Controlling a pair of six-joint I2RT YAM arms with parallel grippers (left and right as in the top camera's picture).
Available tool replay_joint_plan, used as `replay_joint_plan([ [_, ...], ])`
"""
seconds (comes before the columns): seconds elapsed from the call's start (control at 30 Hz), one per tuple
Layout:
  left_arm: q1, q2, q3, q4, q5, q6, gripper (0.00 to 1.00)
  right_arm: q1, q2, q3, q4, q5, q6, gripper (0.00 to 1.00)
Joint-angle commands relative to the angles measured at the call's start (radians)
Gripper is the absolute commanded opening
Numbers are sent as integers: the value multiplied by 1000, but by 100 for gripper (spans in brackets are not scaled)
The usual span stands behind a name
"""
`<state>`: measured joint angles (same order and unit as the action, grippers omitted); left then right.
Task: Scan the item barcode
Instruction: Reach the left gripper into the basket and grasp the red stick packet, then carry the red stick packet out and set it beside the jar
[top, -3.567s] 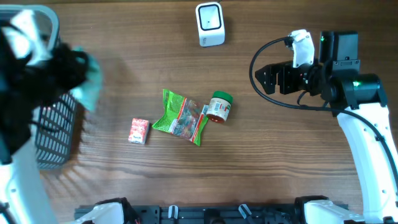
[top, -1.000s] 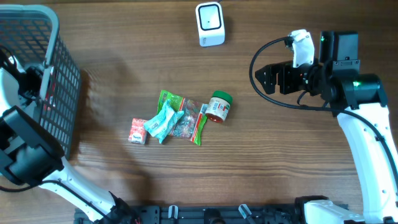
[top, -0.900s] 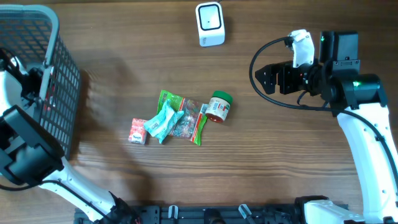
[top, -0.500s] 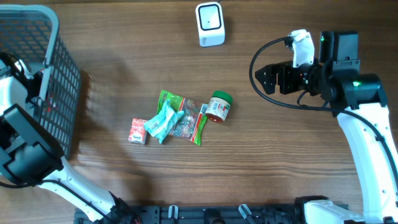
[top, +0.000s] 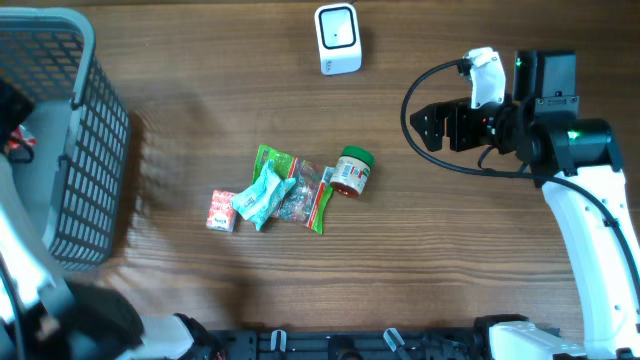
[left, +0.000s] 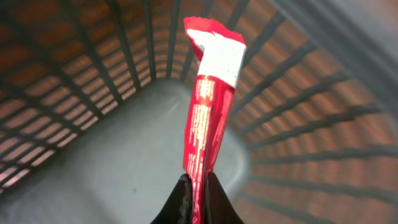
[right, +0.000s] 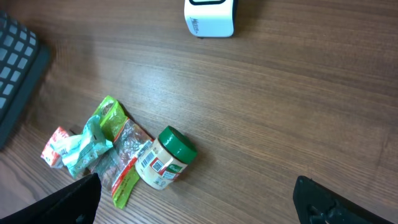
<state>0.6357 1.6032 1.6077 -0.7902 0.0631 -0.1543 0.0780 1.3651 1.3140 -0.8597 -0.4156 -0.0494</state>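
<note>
Left wrist view: the left gripper (left: 198, 199) is clamped on the bottom edge of a red packet (left: 210, 106), which stands upright inside the basket (left: 93, 155) at the left. The packet looks light, thin and floppy, so an edge pinch suits it and leaves the barcode clear. The right gripper (top: 430, 127) gapes wide, empty.

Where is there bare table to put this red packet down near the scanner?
Bare wood lies between the scanner and the jar, and along the table front edge. Crowded mid-table: carton, teal packet, green bag and jar lie bunched together.
</note>
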Motion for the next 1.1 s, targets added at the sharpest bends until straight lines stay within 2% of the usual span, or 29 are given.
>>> replay_joint_plan([
  [0.0, -10, -132, 5, -118, 96, -150, 4, 3, 1, 18, 2, -11, 0, 100],
  [0.17, -74, -220, 5, -240, 414, -145, 4, 3, 1, 18, 4, -11, 0, 99],
  [0.23, -124, -232, 5, -275, 461, -142, 4, 3, 1, 18, 3, -11, 0, 100],
  [0.5, -407, -232, -32, -342, 444, -142, 4, 3, 1, 18, 3, -11, 0, 100],
  [0.6, -529, -226, -79, -326, 335, -147, 4, 3, 1, 18, 3, -11, 0, 100],
  [0.67, -618, -219, -132, -304, 262, -148, 4, 3, 1, 18, 3, -11, 0, 100],
  [0.77, -715, -201, -214, -248, 242, -191, 4, 3, 1, 18, 3, -11, 0, 100],
  [1.07, -982, -47, -531, 164, 241, -389, 4, 3, 1, 18, 3, -11, 0, 100],
])
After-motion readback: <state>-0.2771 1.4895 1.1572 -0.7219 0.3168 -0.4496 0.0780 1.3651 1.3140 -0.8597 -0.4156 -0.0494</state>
